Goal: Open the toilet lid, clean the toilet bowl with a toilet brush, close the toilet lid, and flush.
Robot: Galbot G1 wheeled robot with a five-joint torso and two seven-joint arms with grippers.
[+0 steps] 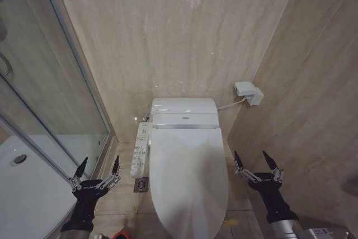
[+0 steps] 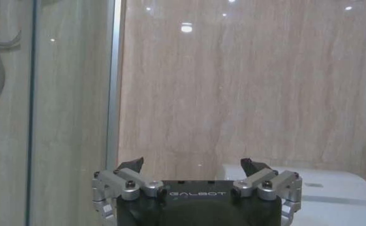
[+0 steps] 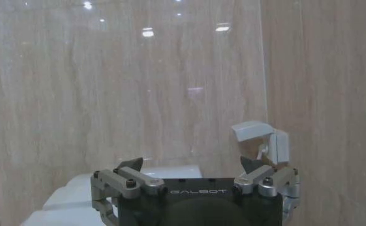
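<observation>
floor: beige tile | toilet bowl stands centre, lid down | square drain at its 9 o'clock | red holder at 7 o'clock, low edge

1. This is a home bathroom: a white floor toilet stands against the back wall with its toilet lid shut.
2. A glass shower screen and white shower tray stand to the left.
3. Beige stone-look tiles cover the walls; a floor drain lies beside the toilet.
</observation>
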